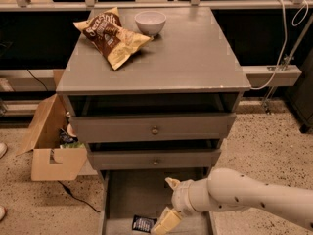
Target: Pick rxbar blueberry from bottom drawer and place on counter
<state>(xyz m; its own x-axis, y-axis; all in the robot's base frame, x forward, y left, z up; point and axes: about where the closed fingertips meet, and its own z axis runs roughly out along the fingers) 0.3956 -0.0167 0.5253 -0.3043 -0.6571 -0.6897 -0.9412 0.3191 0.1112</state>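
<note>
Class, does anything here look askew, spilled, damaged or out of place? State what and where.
The crumpled chip bag lies askew on the counter beside a white bowl. A cardboard box on the floor has its flap splayed open. The gripper sits in the open bottom drawer by the rxbar blueberry.

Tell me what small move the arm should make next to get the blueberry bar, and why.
Probably ease the gripper a little toward image-left, over the rxbar blueberry. It hangs low in the open bottom drawer, just beside the bar's right edge, not yet centred on it.
</note>
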